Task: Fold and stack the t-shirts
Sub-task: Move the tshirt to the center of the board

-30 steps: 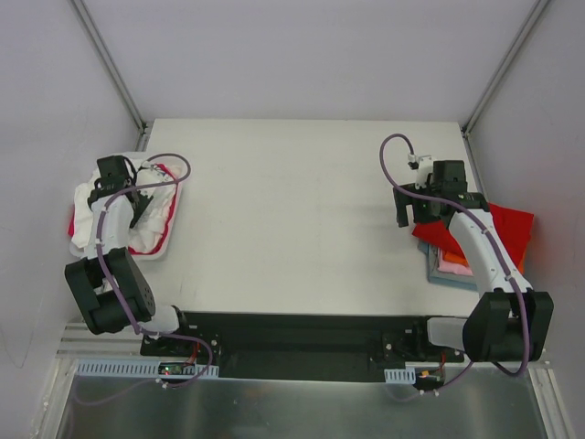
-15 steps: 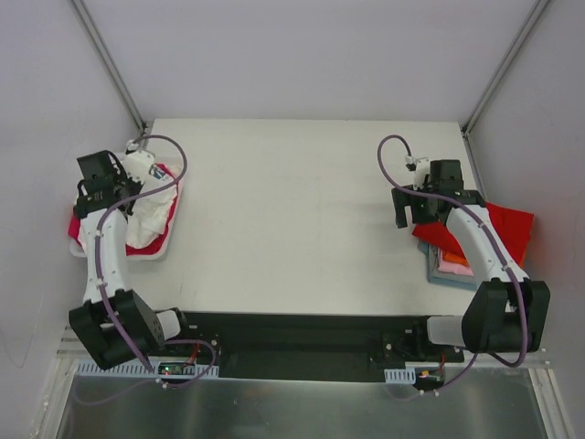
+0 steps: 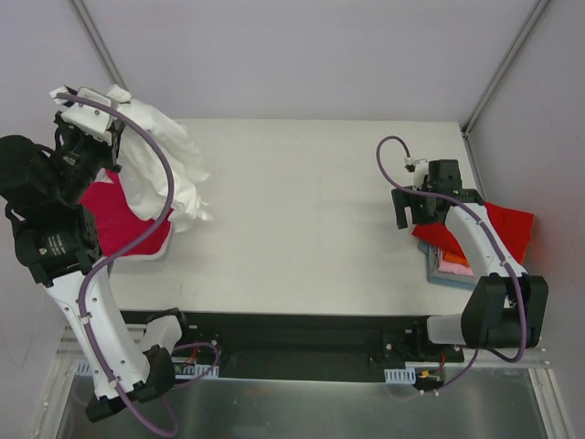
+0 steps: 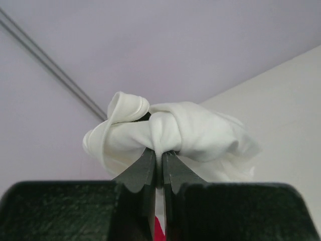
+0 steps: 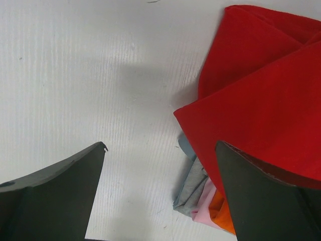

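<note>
While pinching a bunch of the white t-shirt (image 4: 193,133) in the shut left hand (image 4: 156,163), holds it high over the far-left corner of the tabletop (image 3: 302,210) to let it hang loose for spreading, with right hand (image 5: 160,145) gaping wide at the right edge.

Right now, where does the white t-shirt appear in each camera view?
Top external: white t-shirt hangs at upper left.
Left wrist: centre, pinched by the left gripper, jaws shut.
Right wrist: not in it.
Shared landmark: the table, visible in all three.
</note>
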